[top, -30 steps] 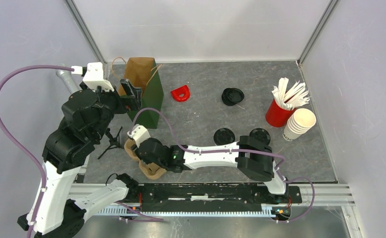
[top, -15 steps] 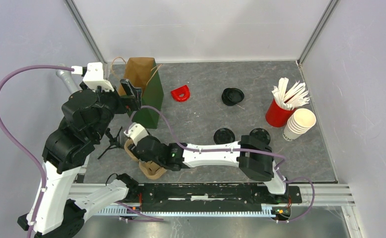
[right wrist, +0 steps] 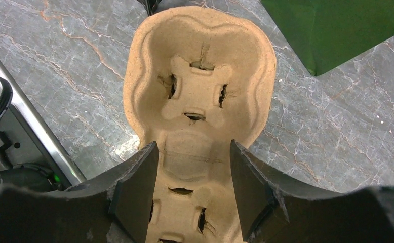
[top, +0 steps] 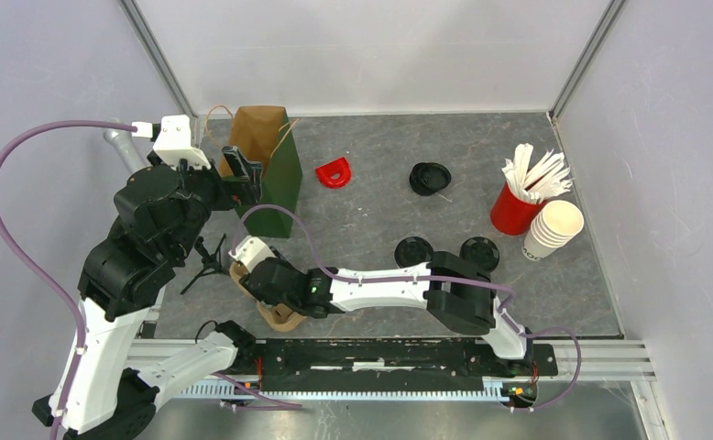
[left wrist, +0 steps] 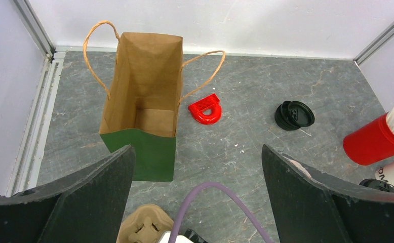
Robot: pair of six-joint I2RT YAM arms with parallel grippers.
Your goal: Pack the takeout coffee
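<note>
Carrier [right wrist: 200,101] before bag [left wrist: 143,152]; stick cup [top: 515,213], cup stack [top: 552,231] far right.

The grey marbled tabletop [top: 371,147] is carrying an open green paper bag [left wrist: 147,154] standing upright, a red D-shaped piece [left wrist: 205,110] just beside it, and a black lid [left wrist: 294,114]. Two more round black lids [top: 414,250] are lying nearer the front. A red cup of white sticks [top: 514,213] is standing just beside a stack of cream cups [top: 553,229], and a pulp cup carrier [right wrist: 200,86] is lying front left.

The top camera hangs above and behind the arms, looking down over the whole table [top: 371,174]. The left wrist camera rides high, looking forward and down past the left gripper [left wrist: 197,148] into the green bag [left wrist: 144,96]. The right wrist camera peers from close up, past the right gripper [right wrist: 194,144], onto the pulp carrier [right wrist: 200,91]. All three views catch both bag and carrier.
</note>
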